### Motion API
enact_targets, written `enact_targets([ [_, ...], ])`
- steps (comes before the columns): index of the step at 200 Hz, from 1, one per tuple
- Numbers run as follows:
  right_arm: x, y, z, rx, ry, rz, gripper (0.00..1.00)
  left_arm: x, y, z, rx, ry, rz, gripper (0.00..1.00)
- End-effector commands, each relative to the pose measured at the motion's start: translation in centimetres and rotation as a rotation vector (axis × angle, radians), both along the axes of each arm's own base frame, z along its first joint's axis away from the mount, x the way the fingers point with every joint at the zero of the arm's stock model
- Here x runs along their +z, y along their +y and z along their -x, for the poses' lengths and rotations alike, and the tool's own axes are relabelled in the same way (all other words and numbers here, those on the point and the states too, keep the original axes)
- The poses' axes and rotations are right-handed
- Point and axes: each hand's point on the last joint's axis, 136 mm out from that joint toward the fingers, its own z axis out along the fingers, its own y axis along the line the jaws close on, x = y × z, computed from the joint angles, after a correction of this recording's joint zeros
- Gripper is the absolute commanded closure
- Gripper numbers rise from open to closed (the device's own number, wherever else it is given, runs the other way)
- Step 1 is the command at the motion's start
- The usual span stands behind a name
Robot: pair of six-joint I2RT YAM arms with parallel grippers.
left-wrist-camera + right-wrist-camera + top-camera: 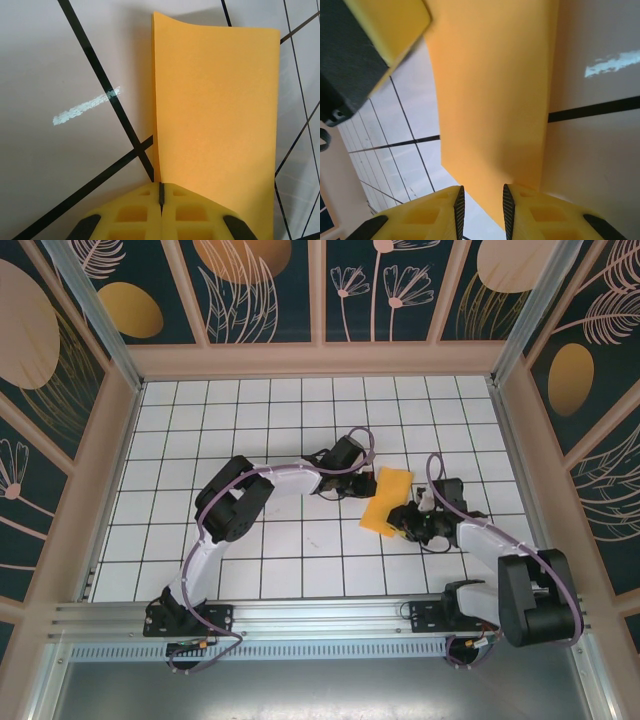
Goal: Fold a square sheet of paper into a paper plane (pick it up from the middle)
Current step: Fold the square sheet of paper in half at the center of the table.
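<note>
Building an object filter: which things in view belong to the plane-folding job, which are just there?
Job: thin orange-yellow paper sheet; yellow-fingered left gripper, shut on it; yellow-fingered right gripper, jaws apart by its edge.
Lying about: streak of reflected light on the white grid-tiled table; dark leaf-patterned walls.

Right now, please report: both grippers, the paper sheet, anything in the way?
Left gripper shut on paper sheet edge. Right gripper open, at the opposite end. No obstacle seen.

This is looking like a robotics lab cell: left arm point(235, 505) and right arm point(500, 555) sitting bolted to an aluminium rail point(320, 617), leaf-patterned panels point(260, 290) enclosing a white gridded bench point(250, 410).
</note>
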Motion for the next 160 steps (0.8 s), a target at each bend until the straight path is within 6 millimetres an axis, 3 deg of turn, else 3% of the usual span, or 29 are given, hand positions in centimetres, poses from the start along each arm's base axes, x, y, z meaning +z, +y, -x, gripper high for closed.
enact_targets([
  [1, -0.9, 0.1, 0.6, 0.023, 0.011, 0.006, 0.69, -2.6, 0.8, 0.3, -0.012, 0.025, -0.064, 0.97],
  [69, -2.7, -1.1, 1.2, 0.005, 0.071, 0.087, 0.69, -3.7, 0.8, 0.7, -0.018, 0.049, -0.072, 0.97],
  [83, -1.8, -0.9, 0.7, 0.006, 0.042, 0.081, 0.69, -3.4, 0.8, 0.7, -0.021, 0.045, -0.068, 0.97],
  [117, 2.9, -0.4, -1.6, -0.004, -0.092, 0.034, 0.67, -2.4, 0.6, 0.5, -0.017, 0.035, -0.049, 0.98],
  [160, 2.9, 0.6, -1.4, 0.028, -0.076, -0.036, 0.73, -1.2, -0.2, -0.2, -0.016, 0.013, -0.024, 0.98],
])
